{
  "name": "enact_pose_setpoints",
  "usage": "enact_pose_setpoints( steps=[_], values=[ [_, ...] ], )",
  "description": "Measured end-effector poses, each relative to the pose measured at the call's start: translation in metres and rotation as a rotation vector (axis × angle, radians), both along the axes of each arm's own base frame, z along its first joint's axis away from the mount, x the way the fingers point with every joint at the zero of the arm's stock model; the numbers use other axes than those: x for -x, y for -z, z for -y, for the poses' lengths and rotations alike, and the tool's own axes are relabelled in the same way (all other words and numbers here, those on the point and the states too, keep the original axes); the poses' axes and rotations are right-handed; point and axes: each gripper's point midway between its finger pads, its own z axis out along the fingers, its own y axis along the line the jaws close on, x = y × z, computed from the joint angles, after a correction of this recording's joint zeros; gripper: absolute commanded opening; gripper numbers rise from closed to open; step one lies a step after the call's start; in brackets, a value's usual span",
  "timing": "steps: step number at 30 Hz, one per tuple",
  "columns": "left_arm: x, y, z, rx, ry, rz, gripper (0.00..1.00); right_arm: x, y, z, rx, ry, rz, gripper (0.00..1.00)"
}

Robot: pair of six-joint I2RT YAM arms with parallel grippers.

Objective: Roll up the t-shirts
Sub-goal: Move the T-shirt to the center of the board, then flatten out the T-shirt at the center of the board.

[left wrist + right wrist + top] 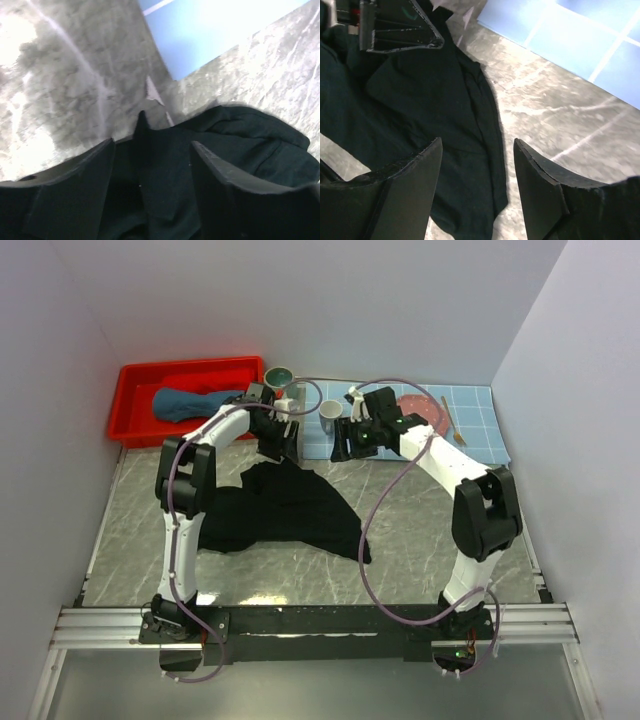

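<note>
Soft, light and floppy (it will likely slump), the black t-shirt point(285, 510) lies crumpled on the marble table point(420, 550), best pinched along its far edge, where left gripper point(152, 150) and right gripper point(477, 145) hover with jaws apart, gripping nothing.

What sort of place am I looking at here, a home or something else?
Probably a robotics lab test cell: plain white panels box in a grey marble-patterned tabletop, with two white-and-black robot arms bolted to a metal rail.
</note>
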Motion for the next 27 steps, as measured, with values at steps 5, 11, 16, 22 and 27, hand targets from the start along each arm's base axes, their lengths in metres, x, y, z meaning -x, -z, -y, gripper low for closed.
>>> enact_pose_setpoints(
  steps=[5, 11, 16, 22, 27],
  values=[
    [-0.002, 0.002, -0.004, -0.001, -0.021, -0.009, 0.38, -0.008, 0.000, 0.015, 0.004, 0.041, 0.011, 0.67],
    [-0.007, -0.009, -0.002, 0.009, -0.005, 0.023, 0.01, -0.016, 0.003, 0.025, 0.009, 0.070, 0.013, 0.67],
    [-0.004, -0.041, 0.005, 0.071, 0.027, 0.066, 0.01, -0.017, 0.017, 0.024, 0.012, 0.065, -0.016, 0.67],
    [0.015, -0.115, 0.007, 0.172, 0.104, 0.172, 0.01, -0.008, 0.016, 0.009, -0.073, -0.022, -0.053, 0.68],
    [0.038, -0.190, -0.003, 0.227, 0.164, 0.320, 0.01, -0.005, 0.001, -0.002, -0.191, -0.099, -0.054, 0.68]
  ],
)
